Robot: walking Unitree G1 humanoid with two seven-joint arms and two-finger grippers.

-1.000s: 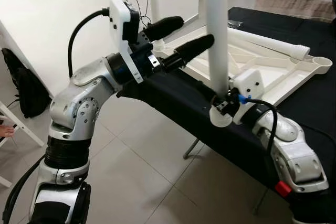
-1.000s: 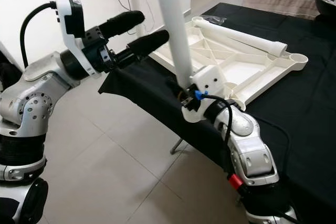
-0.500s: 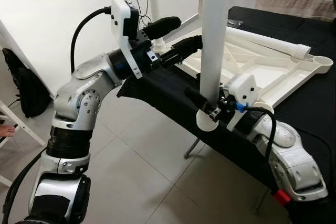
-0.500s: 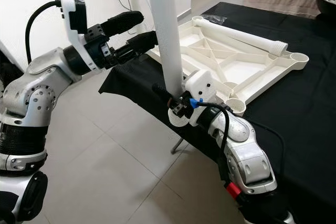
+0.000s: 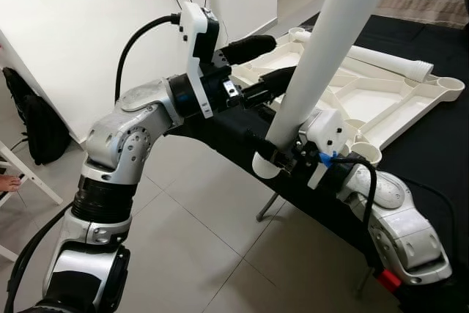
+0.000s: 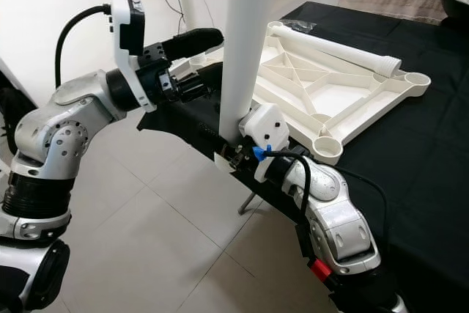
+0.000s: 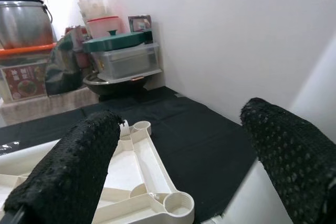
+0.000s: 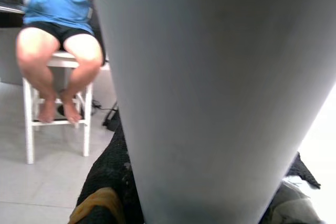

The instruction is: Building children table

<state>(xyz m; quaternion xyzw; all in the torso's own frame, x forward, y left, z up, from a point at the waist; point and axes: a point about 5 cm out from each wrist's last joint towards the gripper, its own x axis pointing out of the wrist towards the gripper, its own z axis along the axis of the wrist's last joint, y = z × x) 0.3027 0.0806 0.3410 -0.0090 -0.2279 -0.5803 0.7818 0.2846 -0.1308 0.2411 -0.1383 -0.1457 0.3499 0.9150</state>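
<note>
A long white table leg point(image 5: 330, 42) stands nearly upright over the front edge of the black-clothed table point(image 5: 440, 159). My right gripper point(image 5: 282, 160) is shut on the leg close to its flared lower end. My left gripper point(image 5: 282, 56) is open just beside the leg at mid height, one finger point(image 5: 275, 82) reaching behind it. The white tabletop point(image 6: 330, 93) lies upside down on the cloth, with another leg point(image 6: 337, 49) resting along its far side. In the left wrist view both fingers point(image 7: 68, 166) frame a corner of the tabletop point(image 7: 142, 182).
A black bag point(image 5: 33, 122) leans on the wall at the left, near a white chair leg point(image 5: 22, 174). A person sits on a white stool point(image 8: 58, 40) in the right wrist view. Pots and containers point(image 7: 115, 56) stand at the table's far end. Tiled floor lies below.
My right gripper has carried the leg's lower end leftward along the table edge and tilted the leg. My left gripper has swung right, closer to the leg.
</note>
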